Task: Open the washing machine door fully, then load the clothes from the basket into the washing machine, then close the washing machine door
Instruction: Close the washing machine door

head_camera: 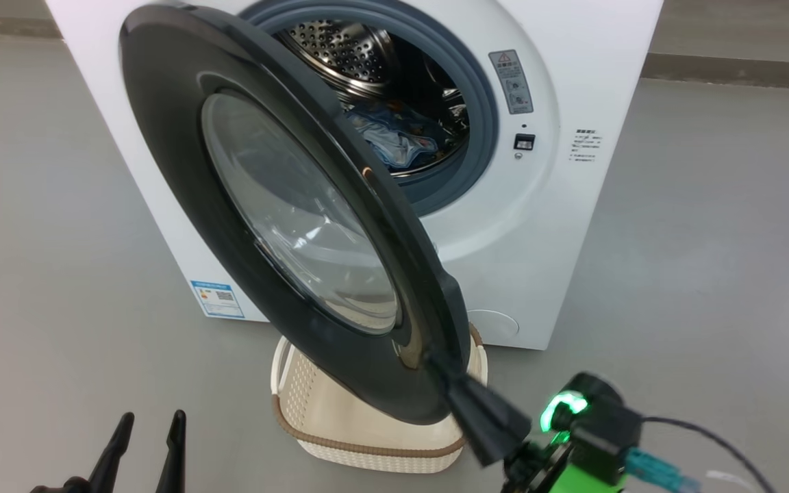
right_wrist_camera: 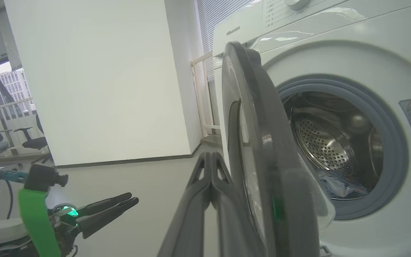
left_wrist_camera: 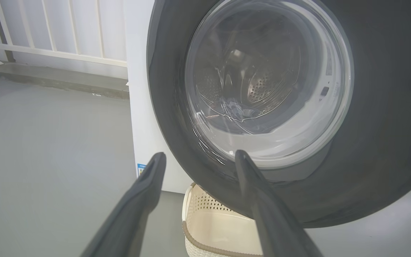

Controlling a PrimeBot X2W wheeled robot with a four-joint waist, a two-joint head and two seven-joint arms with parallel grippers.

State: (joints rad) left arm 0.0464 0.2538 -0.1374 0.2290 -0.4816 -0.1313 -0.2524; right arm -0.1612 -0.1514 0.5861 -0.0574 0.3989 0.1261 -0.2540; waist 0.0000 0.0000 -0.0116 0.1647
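Black-rimmed door [head_camera: 285,219] stands half open above cream basket [head_camera: 367,457]; blue clothes [head_camera: 394,140] inside washing machine [head_camera: 572,219].

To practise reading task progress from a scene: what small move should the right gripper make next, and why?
Probably push the washing machine door toward the opening. The clothes already lie in the drum, the visible part of the basket looks empty, the door stands half open, and the shut right gripper sits at its lower outer rim.
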